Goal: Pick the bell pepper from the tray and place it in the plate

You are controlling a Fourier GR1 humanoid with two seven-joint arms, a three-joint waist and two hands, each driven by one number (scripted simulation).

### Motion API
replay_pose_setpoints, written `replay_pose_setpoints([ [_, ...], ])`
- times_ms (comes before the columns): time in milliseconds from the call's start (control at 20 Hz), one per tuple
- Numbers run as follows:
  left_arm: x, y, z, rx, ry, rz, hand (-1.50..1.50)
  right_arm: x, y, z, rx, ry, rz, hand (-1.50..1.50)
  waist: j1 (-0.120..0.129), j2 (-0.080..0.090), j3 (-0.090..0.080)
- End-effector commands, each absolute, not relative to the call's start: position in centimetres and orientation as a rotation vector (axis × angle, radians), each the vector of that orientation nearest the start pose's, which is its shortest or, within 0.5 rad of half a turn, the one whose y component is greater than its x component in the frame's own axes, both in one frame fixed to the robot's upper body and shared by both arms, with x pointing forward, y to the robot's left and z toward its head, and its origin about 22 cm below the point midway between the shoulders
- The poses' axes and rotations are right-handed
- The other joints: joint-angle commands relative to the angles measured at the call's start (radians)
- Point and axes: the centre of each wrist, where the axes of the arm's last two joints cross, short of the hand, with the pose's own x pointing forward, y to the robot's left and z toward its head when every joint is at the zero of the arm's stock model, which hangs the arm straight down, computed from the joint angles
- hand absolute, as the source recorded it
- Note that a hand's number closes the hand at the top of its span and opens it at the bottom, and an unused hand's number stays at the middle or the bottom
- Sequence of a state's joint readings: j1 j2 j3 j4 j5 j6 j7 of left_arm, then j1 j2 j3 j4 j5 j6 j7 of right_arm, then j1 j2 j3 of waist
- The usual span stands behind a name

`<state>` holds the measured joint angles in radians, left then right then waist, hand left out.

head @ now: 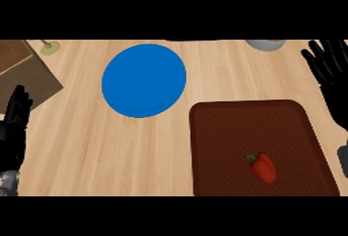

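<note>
While both hands sit at the edges of the head view, the red pepper lies untouched in the tray.

Bench: pale wooden bench (102, 152) with lengthwise grain, filling most of the view.

Tray: dark brown rectangular tray (224, 138) with rounded corners and a raised rim, at the lower right of the bench; its near edge runs out at the bottom of the view.

Pepper: small red bell pepper (263, 168) with a green stem, lying on its side in the near right part of the tray, stem end toward the upper left. Nothing touches it.

Plate: round blue plate (144, 80), flat on the bench, up and to the left of the tray; its lower right rim comes near the tray's far left corner but stays apart from it.

Left hand: black left hand (16, 115) at the left edge, fingers straight and pointing up the view, holding nothing, well apart from plate and tray.

Right hand: black right hand (329, 62) at the upper right edge, fingers spread and straight, holding nothing, beyond the tray's far right corner.

Other items: dark brown wooden board (24, 73) at the upper left; a pale green stemmed object (49, 46) just past it; a grey round vessel (266, 44) cut off at the top edge.
</note>
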<state>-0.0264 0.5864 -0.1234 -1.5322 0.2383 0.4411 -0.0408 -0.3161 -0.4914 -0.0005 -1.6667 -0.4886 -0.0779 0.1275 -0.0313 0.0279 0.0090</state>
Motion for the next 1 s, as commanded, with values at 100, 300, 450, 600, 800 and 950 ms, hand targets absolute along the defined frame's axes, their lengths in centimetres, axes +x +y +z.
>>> replay_pose_setpoints([
  [100, 28.1, 30.7, 5.3, 0.424, -1.594, -0.139, 0.0, 27.8, -24.0, 12.7, 0.234, -1.725, 0.184, -1.5, 0.01, -0.026, -0.01],
  [300, 27.0, 29.1, 4.0, 0.343, -1.573, -0.176, 0.0, 27.7, -22.8, 16.1, -0.055, -1.875, 0.845, -1.5, 0.03, -0.063, -0.058],
  [450, 28.3, 27.8, 5.0, 0.265, -1.57, -0.189, 0.0, 25.0, -21.5, 9.0, -0.155, -1.735, 0.965, 1.5, -0.012, -0.027, -0.012],
  [600, 27.9, 27.4, 3.7, 0.273, -1.558, -0.184, 0.0, 19.7, -18.8, 0.4, -0.017, -1.654, 0.71, -1.5, 0.009, -0.025, -0.007],
  [800, 28.6, 27.1, 3.4, 0.247, -1.553, -0.202, 0.0, 17.1, -21.4, -1.7, -0.157, -1.752, 0.877, -1.5, 0.012, -0.029, -0.009],
  [950, 29.1, 24.6, 4.2, 0.231, -1.566, -0.192, 0.0, 17.0, -21.4, -1.9, -0.335, -1.815, 0.915, -1.5, 0.016, -0.031, -0.009],
])
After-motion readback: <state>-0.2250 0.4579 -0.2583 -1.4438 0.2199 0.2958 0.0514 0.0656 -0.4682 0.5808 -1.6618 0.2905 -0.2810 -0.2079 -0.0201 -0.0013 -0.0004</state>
